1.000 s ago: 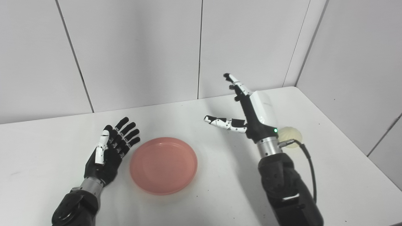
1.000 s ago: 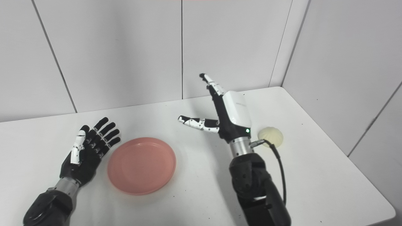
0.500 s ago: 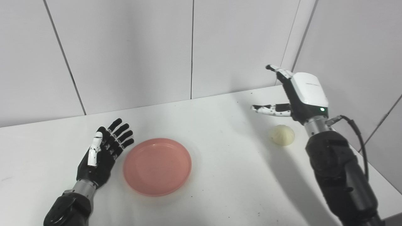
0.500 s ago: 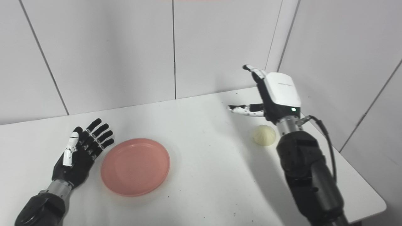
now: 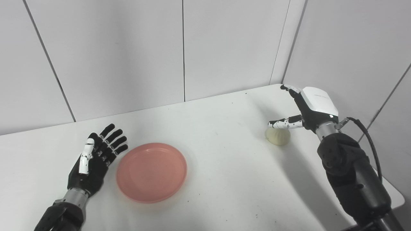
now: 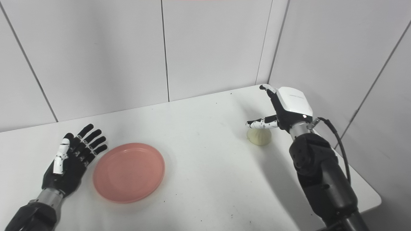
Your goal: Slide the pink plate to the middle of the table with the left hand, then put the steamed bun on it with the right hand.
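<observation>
Right hand [image 5: 310, 107] at the far right of the table [image 5: 224, 179], above the bun [image 5: 278, 136]: fingers spread wide, thumb [image 5: 284, 123] extended leftward over the bun's top; whether it touches cannot be told, and nothing is grasped. Left hand [image 5: 93, 160] at the near left, palm turned inward, fingers straight and apart, just beside the left rim of the plate [image 5: 151, 172]. Plate left of the table's centre, holding nothing. Bun on the table, well apart from the plate.
</observation>
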Action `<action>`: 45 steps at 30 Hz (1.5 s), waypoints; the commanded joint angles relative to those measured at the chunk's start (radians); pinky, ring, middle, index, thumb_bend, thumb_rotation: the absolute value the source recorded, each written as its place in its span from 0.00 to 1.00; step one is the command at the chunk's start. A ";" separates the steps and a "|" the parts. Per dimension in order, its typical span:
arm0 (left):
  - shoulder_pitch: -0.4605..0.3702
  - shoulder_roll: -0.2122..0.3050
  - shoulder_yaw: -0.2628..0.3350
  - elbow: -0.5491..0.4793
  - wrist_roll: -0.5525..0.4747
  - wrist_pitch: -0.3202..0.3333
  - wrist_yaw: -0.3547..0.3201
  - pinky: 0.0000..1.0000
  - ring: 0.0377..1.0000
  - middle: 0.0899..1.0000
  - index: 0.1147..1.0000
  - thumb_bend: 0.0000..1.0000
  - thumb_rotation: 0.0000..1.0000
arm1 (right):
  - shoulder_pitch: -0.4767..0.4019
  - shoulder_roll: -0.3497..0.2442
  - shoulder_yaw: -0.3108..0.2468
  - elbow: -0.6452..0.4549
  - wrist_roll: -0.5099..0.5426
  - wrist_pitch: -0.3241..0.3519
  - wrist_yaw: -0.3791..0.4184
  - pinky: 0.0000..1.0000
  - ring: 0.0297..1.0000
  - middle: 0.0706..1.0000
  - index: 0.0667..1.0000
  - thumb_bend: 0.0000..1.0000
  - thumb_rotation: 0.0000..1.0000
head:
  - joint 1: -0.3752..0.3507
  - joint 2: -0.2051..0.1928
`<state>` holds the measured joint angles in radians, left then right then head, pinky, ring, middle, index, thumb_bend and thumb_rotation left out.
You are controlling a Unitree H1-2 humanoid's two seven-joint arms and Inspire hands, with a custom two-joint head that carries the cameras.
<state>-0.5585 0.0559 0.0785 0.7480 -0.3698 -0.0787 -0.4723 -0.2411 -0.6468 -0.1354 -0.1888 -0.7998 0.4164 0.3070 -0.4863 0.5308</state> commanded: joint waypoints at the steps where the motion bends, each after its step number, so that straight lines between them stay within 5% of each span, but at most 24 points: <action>1: 0.136 0.088 0.026 0.129 0.018 0.023 0.002 0.80 0.82 0.83 0.83 0.50 0.92 | -0.038 -0.030 0.002 0.004 0.000 0.023 -0.005 0.67 0.80 0.85 0.84 0.93 0.44 | -0.002 0.003; 14: 0.133 0.099 0.038 0.131 0.005 0.038 -0.010 0.81 0.82 0.84 0.84 0.50 0.91 | -0.088 -0.032 0.052 0.221 0.016 0.007 -0.061 0.68 0.80 0.85 0.85 0.96 0.54 | -0.015 0.019; 34: 0.135 0.104 0.041 0.122 -0.001 0.044 -0.025 0.80 0.82 0.84 0.84 0.50 0.91 | -0.115 -0.018 0.100 0.310 0.063 0.011 -0.099 0.66 0.79 0.84 0.85 0.94 0.49 | -0.016 0.042; 43: 0.141 0.105 0.037 0.104 0.006 0.043 -0.021 0.80 0.83 0.84 0.85 0.51 0.92 | -0.126 -0.015 0.107 0.292 0.069 0.053 -0.052 0.69 0.79 0.82 0.81 0.91 0.37 | -0.015 0.052; 45: 0.142 0.104 0.038 0.100 0.004 0.047 -0.020 0.80 0.83 0.84 0.85 0.51 0.92 | -0.125 -0.010 0.091 0.286 0.073 0.053 -0.033 0.54 0.62 0.68 0.78 0.88 0.29 | -0.016 0.053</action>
<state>-0.5679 0.1173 0.1070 0.7634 -0.3885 -0.0790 -0.5065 -0.3254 -0.6345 -0.0157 0.1267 -0.7281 0.4553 0.2607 -0.5031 0.5859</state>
